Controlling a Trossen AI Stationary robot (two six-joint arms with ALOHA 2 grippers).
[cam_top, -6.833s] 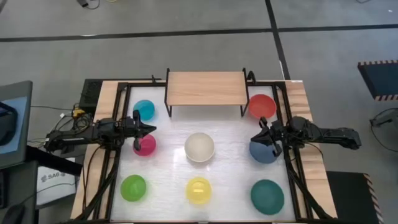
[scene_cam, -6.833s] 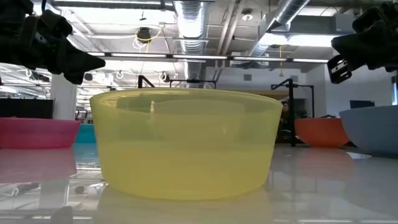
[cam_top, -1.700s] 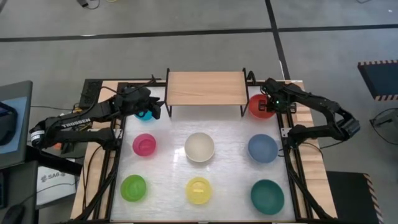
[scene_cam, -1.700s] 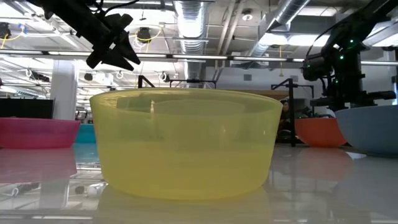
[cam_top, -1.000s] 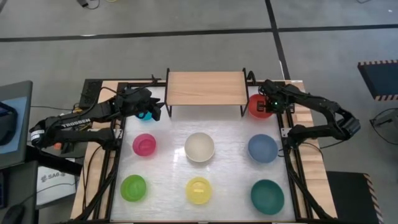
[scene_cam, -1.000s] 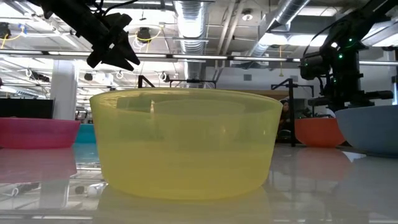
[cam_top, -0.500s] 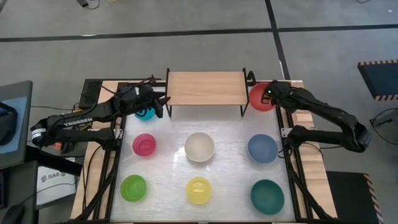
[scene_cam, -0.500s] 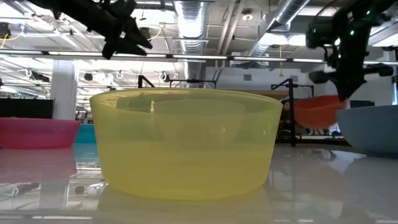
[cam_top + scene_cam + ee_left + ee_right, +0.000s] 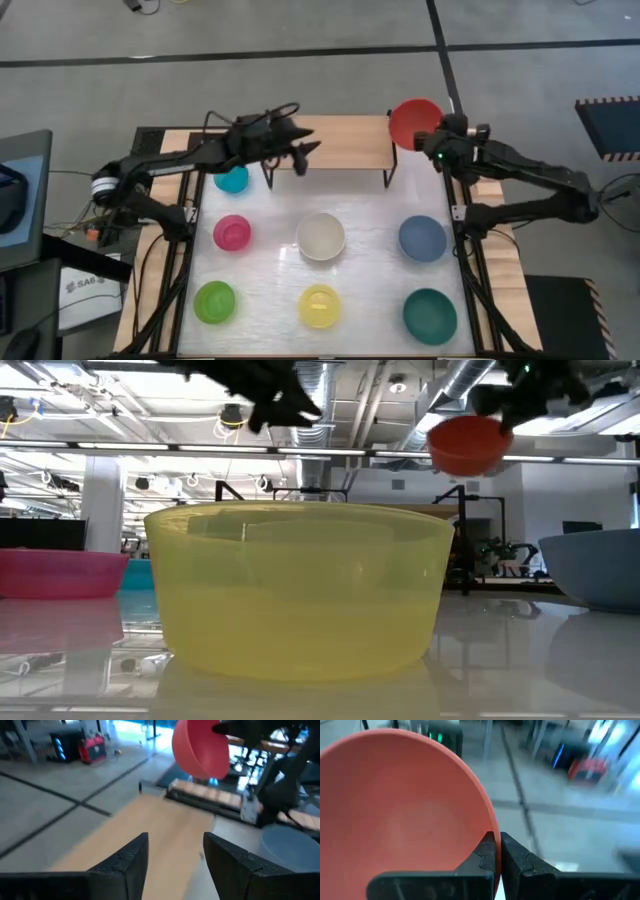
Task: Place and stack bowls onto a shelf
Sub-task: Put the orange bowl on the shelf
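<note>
The red bowl (image 9: 414,122) is pinched by its rim in the right tool (image 9: 497,851), fingers closed on it, and is held in the air by the shelf's (image 9: 350,140) right end. The left tool (image 9: 174,855) is partly open and empty above the shelf top. "SA6" can be read on the white box at the left. Seven other bowls are left on the table (image 9: 372,300).

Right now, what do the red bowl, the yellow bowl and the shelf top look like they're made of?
Red bowl: likely plastic, smooth matte, thin rim pinched by the right gripper.
Yellow bowl: probably translucent plastic; light shows through its wall.
Shelf top: looks like light wood or wood laminate, pale even grain.
</note>
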